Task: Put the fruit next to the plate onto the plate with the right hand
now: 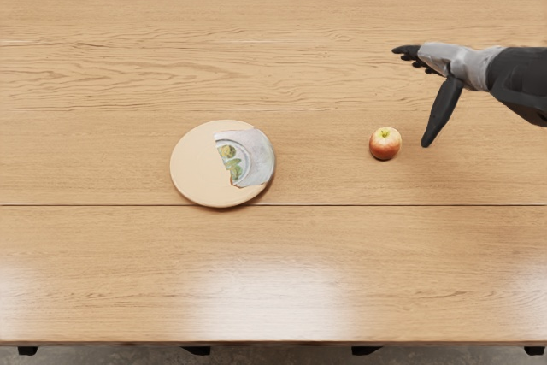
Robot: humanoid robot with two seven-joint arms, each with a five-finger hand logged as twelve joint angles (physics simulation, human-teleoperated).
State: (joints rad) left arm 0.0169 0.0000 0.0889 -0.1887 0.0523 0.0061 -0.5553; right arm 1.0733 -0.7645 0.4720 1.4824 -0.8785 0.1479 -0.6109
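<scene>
A small red and yellow apple stands on the wooden table, well to the right of the plate. The plate is round and tan, with a grey patterned patch on its right side. My right hand reaches in from the right edge, hovering above and to the right of the apple, apart from it. Its dark fingers are spread, the thumb pointing down toward the table, and hold nothing. The left arm does not show.
The wooden table fills nearly the whole view, with a seam running across below the plate. A grey floor strip shows beyond its far edge.
</scene>
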